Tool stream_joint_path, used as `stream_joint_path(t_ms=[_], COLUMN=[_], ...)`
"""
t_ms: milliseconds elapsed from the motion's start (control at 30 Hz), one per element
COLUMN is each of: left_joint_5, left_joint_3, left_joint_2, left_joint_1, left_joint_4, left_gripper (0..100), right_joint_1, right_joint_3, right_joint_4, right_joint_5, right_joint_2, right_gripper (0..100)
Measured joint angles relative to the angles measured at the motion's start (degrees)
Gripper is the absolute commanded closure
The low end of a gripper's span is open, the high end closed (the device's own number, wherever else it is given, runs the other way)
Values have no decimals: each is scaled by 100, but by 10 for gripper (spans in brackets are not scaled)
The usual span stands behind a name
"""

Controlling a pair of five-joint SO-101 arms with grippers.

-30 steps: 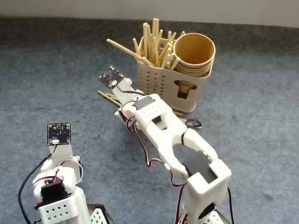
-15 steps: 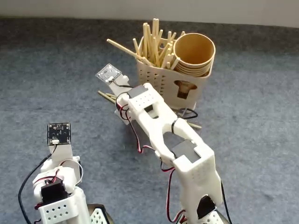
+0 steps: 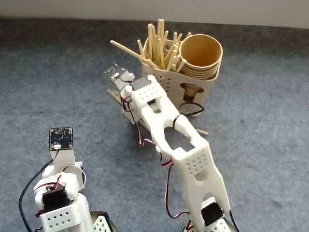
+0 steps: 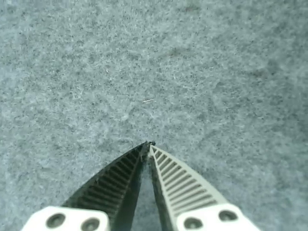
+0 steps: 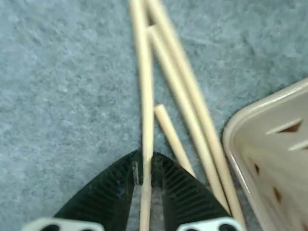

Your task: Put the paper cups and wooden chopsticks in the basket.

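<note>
A cream basket [image 3: 193,92] stands on the grey carpet with a stack of paper cups [image 3: 200,53] and several wooden chopsticks [image 3: 159,41] upright in it. More chopsticks [image 3: 112,95] lie on the carpet by the basket's left side. My right arm [image 3: 159,121] stretches over them. In the right wrist view my right gripper [image 5: 145,158] is shut on one chopstick [image 5: 142,86], low over the carpet, with other chopsticks [image 5: 185,91] beside it and the basket's corner [image 5: 260,144] close by. My left gripper [image 4: 150,144] is shut and holds nothing, hanging above bare carpet.
My left arm [image 3: 60,193] is folded at the near left of the carpet. One chopstick end [image 3: 202,131] pokes out from under the right arm near the basket's front. Open carpet lies to the left and far right.
My right arm has lowered its gripper by the basket's left side, its wrist tilting down over the lying chopsticks. The left arm has kept still.
</note>
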Motion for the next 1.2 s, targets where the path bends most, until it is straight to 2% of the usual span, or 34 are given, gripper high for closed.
stream_joint_path(t_ms=[100,200,400,567,800,1000,1200], left_joint_5=[0,0,0,0,0,0,0], left_joint_3=[0,0,0,0,0,0,0], left_joint_2=[0,0,0,0,0,0,0], left_joint_1=[0,0,0,0,0,0,0], left_joint_4=[0,0,0,0,0,0,0], left_gripper=[986,986,986,986,986,986,986], right_joint_1=[-9,-35,-255,-431,-712,-712,-721], right_joint_3=[-527,-1160,-1855,-1943,-2497,-2813,-2532], right_joint_4=[782,1521,1978,2347,2664,2673,2681], right_joint_5=[343,369,352,-132,-360,-1292,-1433], right_joint_2=[70,70,70,70,79,62,-774], right_gripper=[994,994,994,995,995,995,995])
